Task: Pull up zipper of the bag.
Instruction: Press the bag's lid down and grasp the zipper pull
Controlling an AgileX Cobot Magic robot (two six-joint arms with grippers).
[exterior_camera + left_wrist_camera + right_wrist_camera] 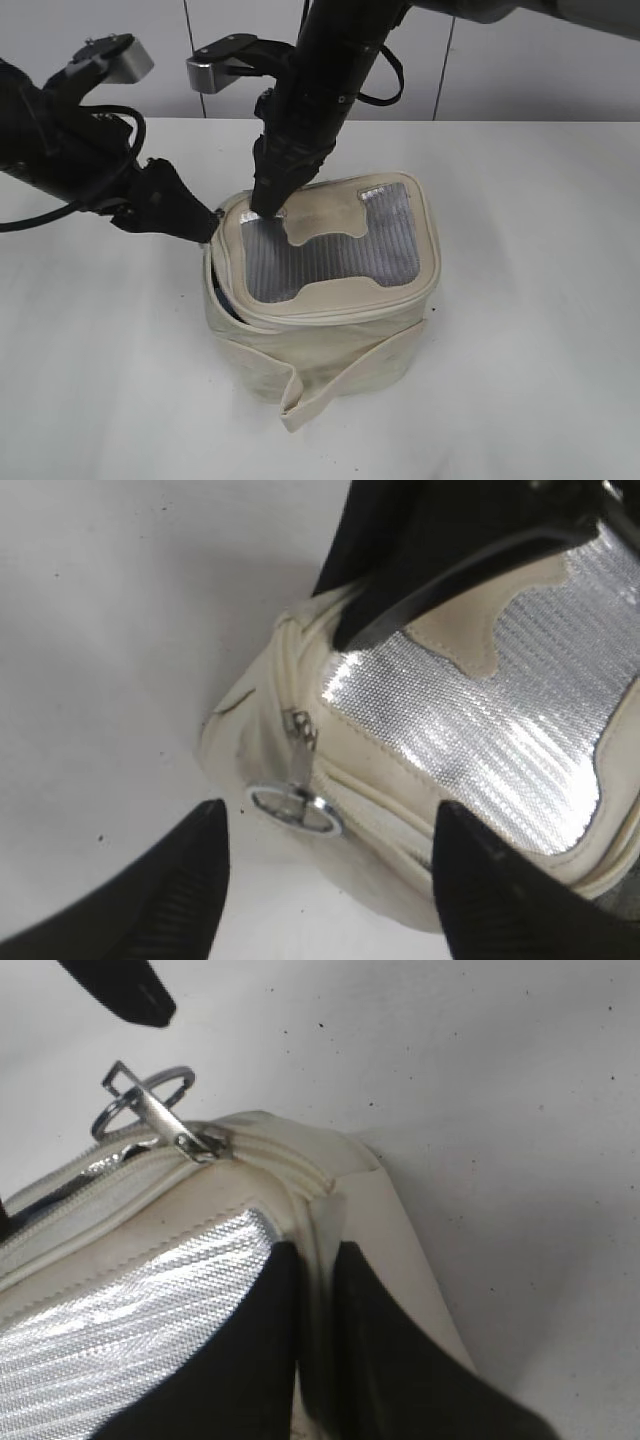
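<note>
1. Nearest the camera in the exterior view, the bag's flat cream strap (pixel 335 385) hangs down its front onto the white counter (pixel 540 380); one bag (pixel 325 290) stands there, its lid gaping on the left, so the zipper (pixel 340 308) is only partly closed.
2. One ring pull (pixel 293 805) shows in the left wrist view, lying at the bag's corner just ahead of the left tool (pixel 325 875), whose fingers are spread wide apart on either side and hold nothing.
3. Further back, the right tool (pixel 265 205) presses down on the lid's rear left corner; its fingers (pixel 255 1360) look pinched almost together over the corner seam, though whether fabric is truly clamped I cannot tell.
4. Count: one bag, one strap, one mesh window (pixel 330 250), two arms, and a single pull in each wrist view, possibly the same one.
5. Risks, as I judge them: the small ring could slip between the open fingers as they close; pulling could drag the soft bag if the right tool's hold gives; the slack lid could jam the slider.
</note>
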